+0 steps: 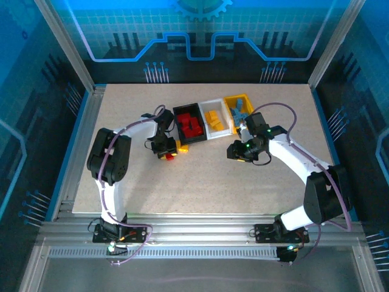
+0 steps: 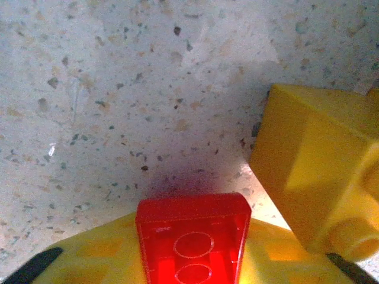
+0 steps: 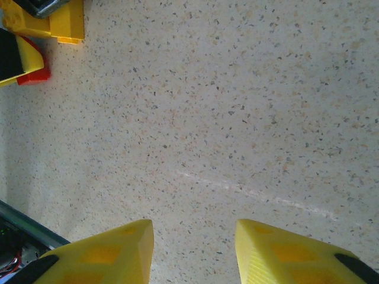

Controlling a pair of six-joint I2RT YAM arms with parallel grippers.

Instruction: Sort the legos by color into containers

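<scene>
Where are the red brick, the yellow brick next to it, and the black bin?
red brick [image 2: 192,242]: left wrist view, middle of its upper face.
yellow brick [image 2: 314,177]: left wrist view, its broad side face.
black bin [image 1: 194,140]: top external view, its near wall.

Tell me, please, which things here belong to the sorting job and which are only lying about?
Belong to the job:
black bin with red bricks
white bin with yellow bricks
yellow bin with blue bricks
red brick in the left gripper
yellow brick beside it on the table

Not part of the job:
metal frame
blue backdrop
</scene>
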